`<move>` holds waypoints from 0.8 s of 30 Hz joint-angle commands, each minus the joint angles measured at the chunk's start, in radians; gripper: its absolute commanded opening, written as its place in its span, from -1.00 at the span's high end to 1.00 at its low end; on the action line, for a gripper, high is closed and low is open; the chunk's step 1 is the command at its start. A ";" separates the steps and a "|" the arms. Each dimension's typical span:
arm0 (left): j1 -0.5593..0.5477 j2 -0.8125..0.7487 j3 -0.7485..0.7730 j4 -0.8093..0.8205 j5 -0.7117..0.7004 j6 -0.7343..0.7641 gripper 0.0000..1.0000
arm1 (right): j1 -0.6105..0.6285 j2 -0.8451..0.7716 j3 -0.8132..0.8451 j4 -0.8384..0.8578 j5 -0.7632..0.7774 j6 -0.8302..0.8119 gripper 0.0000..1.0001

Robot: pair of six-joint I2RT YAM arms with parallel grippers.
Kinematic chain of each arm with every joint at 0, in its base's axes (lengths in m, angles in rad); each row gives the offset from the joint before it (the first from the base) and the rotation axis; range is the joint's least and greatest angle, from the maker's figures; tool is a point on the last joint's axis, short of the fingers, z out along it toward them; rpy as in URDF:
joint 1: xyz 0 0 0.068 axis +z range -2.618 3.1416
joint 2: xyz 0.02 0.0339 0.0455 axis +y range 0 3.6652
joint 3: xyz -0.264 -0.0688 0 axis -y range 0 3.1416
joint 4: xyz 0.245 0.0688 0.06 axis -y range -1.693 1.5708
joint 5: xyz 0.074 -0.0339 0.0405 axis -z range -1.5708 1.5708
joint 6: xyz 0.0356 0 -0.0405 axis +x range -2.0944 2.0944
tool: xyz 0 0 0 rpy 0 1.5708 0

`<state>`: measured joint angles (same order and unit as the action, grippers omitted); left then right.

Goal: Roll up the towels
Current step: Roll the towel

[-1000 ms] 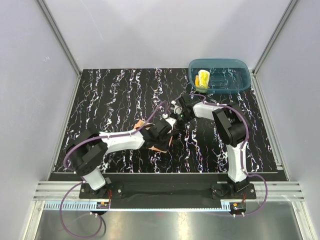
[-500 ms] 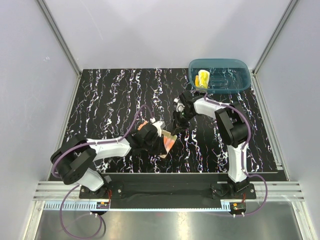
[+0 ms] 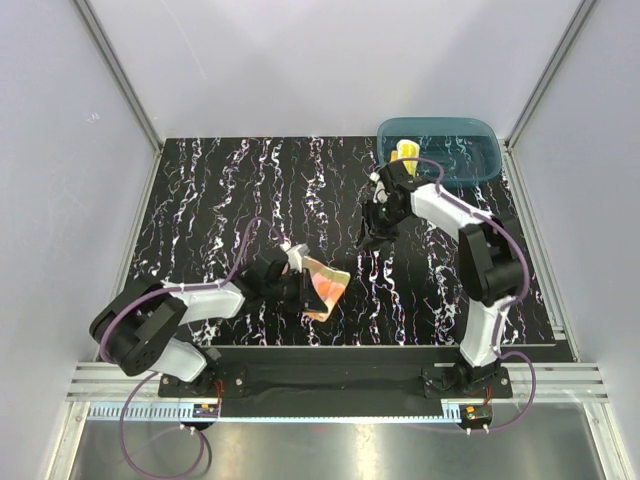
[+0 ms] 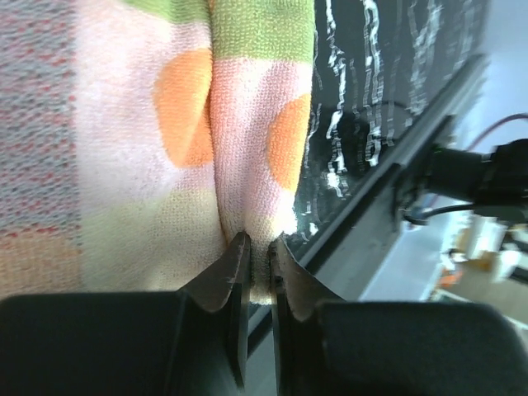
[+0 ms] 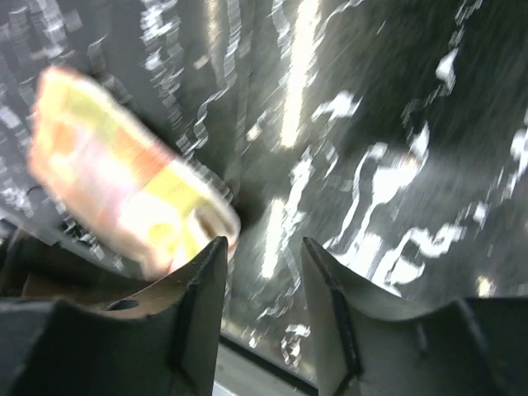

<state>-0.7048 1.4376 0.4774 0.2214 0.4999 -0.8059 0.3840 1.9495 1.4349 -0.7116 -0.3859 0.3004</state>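
My left gripper (image 4: 257,247) is clamped on the edge of the polka-dot towel (image 4: 165,124), near the front middle of the marbled table (image 3: 200,200). My right gripper (image 5: 264,256) hovers beyond it, fingers apart and holding nothing. The yellow towel (image 3: 405,153) lies in the teal tub (image 3: 480,165).

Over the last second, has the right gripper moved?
Yes. The right gripper has pulled back rightward, nearer the teal tub, away from the dotted towel that the left gripper holds.
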 commanded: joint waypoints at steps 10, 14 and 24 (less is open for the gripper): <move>0.172 0.067 -0.126 0.219 0.172 -0.323 1.00 | 0.067 -0.276 -0.321 0.236 -0.237 0.101 -0.10; 0.220 0.101 -0.141 0.159 0.167 -0.316 1.00 | 0.134 -0.264 -0.383 0.359 -0.289 0.135 -0.13; 0.306 0.184 -0.103 0.065 0.200 -0.246 1.00 | 0.216 -0.143 -0.370 0.480 -0.285 0.161 -0.39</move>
<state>-0.4194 1.5864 0.3622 0.3820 0.7399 -1.1023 0.5758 1.7771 1.0302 -0.2958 -0.6529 0.4538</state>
